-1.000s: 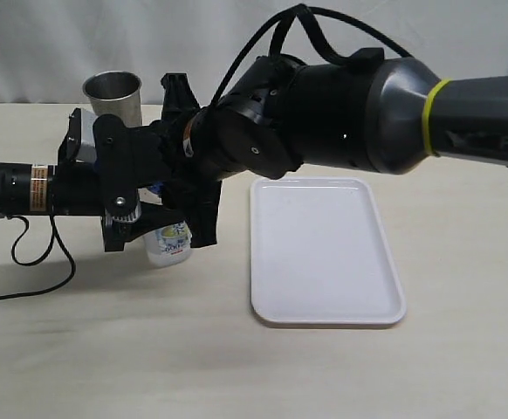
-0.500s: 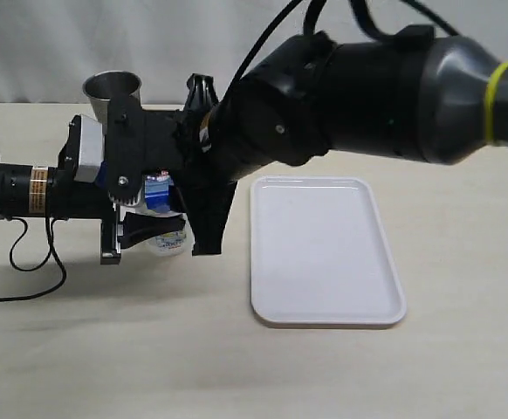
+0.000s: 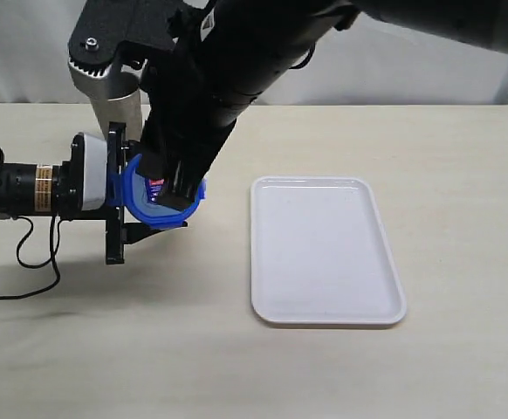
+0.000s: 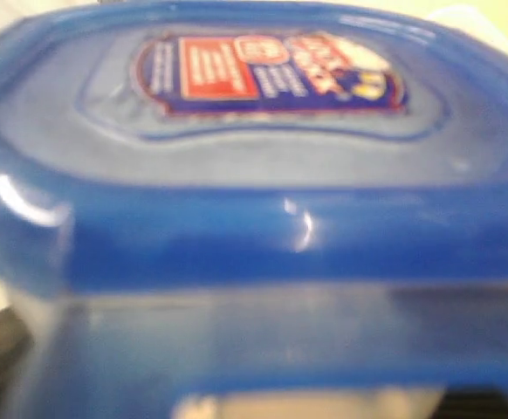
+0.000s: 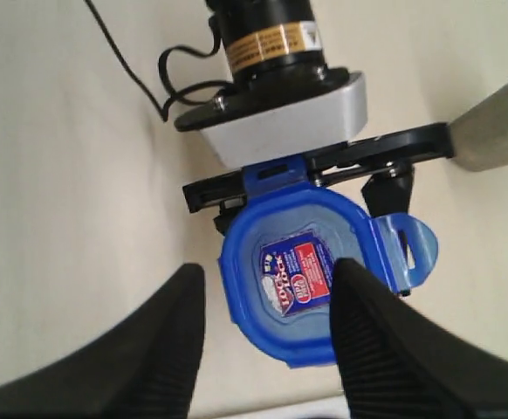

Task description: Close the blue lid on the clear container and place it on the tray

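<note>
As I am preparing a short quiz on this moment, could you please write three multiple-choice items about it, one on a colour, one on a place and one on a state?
1. What colour is the tray?
A white; B grey; C blue.
2. Where is the blue lid?
A on the tray; B on the mouth of the clear container; C under the tray.
3. How do the jaws of the right tool stand?
A shut on the lid; B shut on the tray's rim; C open.

Answers: A, the tray is plain white. B, the left wrist view shows the lid capping the translucent body, which the left tool clamps. C, its two fingers stand apart, with the lid showing between them.
</note>
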Action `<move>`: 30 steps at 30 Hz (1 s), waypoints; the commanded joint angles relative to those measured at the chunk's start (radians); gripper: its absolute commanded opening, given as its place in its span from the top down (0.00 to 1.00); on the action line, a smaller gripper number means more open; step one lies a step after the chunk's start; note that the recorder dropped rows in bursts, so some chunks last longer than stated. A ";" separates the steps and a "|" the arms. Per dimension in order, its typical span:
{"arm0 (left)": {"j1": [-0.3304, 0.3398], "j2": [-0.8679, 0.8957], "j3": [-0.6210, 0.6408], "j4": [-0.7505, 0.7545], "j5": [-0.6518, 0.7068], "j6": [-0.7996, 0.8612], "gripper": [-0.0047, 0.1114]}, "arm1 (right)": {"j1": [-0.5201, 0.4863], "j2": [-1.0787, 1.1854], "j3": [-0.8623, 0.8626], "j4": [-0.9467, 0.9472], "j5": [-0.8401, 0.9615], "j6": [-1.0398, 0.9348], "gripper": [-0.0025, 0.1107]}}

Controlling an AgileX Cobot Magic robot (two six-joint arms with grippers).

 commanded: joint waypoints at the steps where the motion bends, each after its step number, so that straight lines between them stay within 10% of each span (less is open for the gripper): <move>1: -0.056 -0.007 0.003 -0.037 -0.025 0.044 0.96 | -0.053 0.118 -0.152 0.012 0.153 -0.017 0.59; 30: -0.091 -0.007 0.003 -0.063 0.001 0.040 0.96 | -0.066 0.265 -0.208 -0.119 0.232 -0.071 0.59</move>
